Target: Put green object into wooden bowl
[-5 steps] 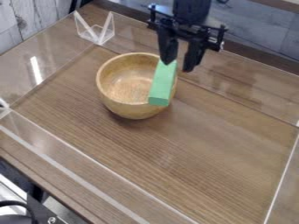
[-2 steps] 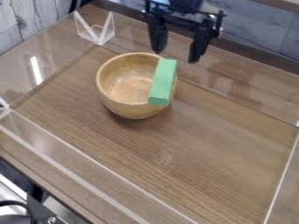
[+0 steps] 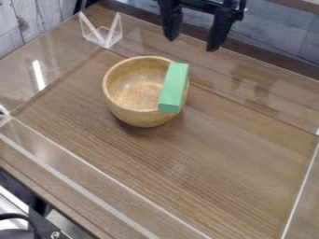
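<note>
Wood-grain laminate covers the table (image 3: pixel 187 159), and the wooden bowl (image 3: pixel 140 91) sits on it toward the upper middle. Leaning on the bowl's right rim is the green object (image 3: pixel 174 88), tilted on edge; its lower end seems to hang outside the bowl wall, while its upper end reaches the rim's far side. Whether any of it rests inside the hollow cannot be told.

Above and behind the bowl, at the top edge of the view, hangs the black gripper (image 3: pixel 196 35), its two fingers spread wide apart, holding nothing and clear of the green object. Up and left of the bowl stands a small clear plastic stand (image 3: pixel 100 30). A low clear acrylic wall (image 3: pixel 137 177) runs around the table, passing in front of the bowl and along the right side. Nothing lies between the gripper and the bowl.
</note>
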`<state>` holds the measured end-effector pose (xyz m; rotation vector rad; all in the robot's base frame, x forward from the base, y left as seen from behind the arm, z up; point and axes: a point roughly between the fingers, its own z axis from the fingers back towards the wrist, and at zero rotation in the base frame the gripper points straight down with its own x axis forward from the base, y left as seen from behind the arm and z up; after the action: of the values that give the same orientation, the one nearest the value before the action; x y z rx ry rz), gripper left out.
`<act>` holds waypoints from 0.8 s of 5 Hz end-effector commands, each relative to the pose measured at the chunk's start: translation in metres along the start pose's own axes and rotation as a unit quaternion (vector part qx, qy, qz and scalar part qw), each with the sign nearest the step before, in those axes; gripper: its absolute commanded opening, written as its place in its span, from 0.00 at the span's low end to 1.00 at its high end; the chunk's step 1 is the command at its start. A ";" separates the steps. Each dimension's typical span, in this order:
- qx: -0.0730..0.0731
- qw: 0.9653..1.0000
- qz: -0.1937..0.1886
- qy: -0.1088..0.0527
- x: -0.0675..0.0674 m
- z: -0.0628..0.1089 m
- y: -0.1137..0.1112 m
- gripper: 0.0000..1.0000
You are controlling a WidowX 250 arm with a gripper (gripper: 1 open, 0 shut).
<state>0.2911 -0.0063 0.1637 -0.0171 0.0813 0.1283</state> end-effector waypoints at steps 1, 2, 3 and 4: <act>-0.006 0.999 -0.019 -0.035 0.004 0.019 -0.022 1.00; -0.009 0.999 -0.029 -0.032 0.013 0.008 -0.040 1.00; -0.012 0.999 -0.017 -0.029 0.024 -0.003 -0.050 1.00; -0.013 0.999 -0.012 -0.032 0.025 -0.010 -0.054 1.00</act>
<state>0.3190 -0.0536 0.1400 -0.0317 0.0565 0.1153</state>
